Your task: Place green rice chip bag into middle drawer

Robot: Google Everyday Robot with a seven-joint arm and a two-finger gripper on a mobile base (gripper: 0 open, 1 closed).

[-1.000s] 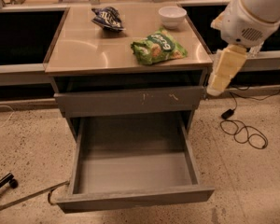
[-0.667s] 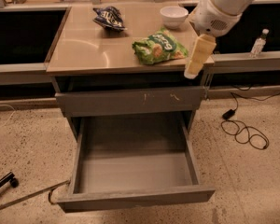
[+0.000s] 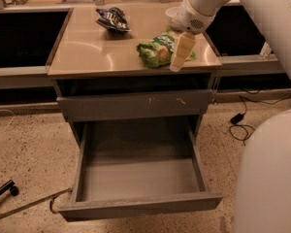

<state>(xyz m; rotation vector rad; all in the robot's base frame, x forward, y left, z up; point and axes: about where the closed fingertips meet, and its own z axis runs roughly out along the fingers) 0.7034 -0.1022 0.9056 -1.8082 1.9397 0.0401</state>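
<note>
Claw (image 3: 177, 59) hangs right over the green rice chip bag (image 3: 156, 53) on the worktop (image 3: 94, 55), can't tell if it's spread, middle drawer (image 3: 140, 208) sits open, bag not in yet.

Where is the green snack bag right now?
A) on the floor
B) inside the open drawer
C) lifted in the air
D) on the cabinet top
D: the green rice chip bag lies on the cabinet top, with the gripper at its right part; it is not in the middle drawer.
</note>
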